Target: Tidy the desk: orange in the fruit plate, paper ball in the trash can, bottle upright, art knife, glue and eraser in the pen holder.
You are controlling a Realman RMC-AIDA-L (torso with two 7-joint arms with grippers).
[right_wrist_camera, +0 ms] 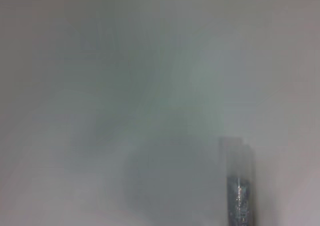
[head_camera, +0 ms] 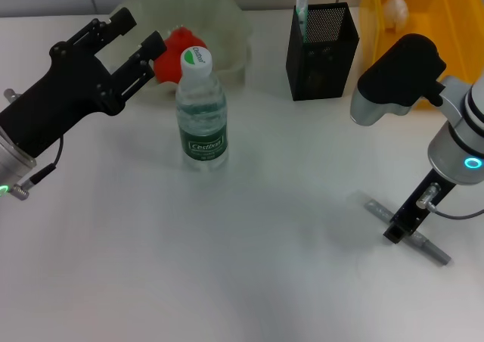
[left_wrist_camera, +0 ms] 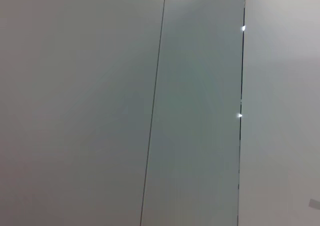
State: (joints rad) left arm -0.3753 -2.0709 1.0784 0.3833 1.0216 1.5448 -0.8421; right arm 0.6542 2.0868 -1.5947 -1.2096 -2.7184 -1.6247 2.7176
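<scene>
The clear water bottle point(head_camera: 202, 107) with a green label stands upright on the white desk. The orange point(head_camera: 178, 43) lies in the pale fruit plate point(head_camera: 227, 17) behind it. My left gripper point(head_camera: 140, 35) is open and empty, raised to the left of the bottle, its fingertips by the orange. My right gripper point(head_camera: 398, 232) is down on the grey art knife point(head_camera: 431, 250), which lies flat on the desk at the right. The knife also shows close up in the right wrist view point(right_wrist_camera: 239, 191). The black mesh pen holder point(head_camera: 325, 62) holds a white and green stick point(head_camera: 302, 13).
A yellow trash can point(head_camera: 454, 24) stands at the back right with a white paper ball point(head_camera: 396, 10) inside. The left wrist view shows only plain grey panels.
</scene>
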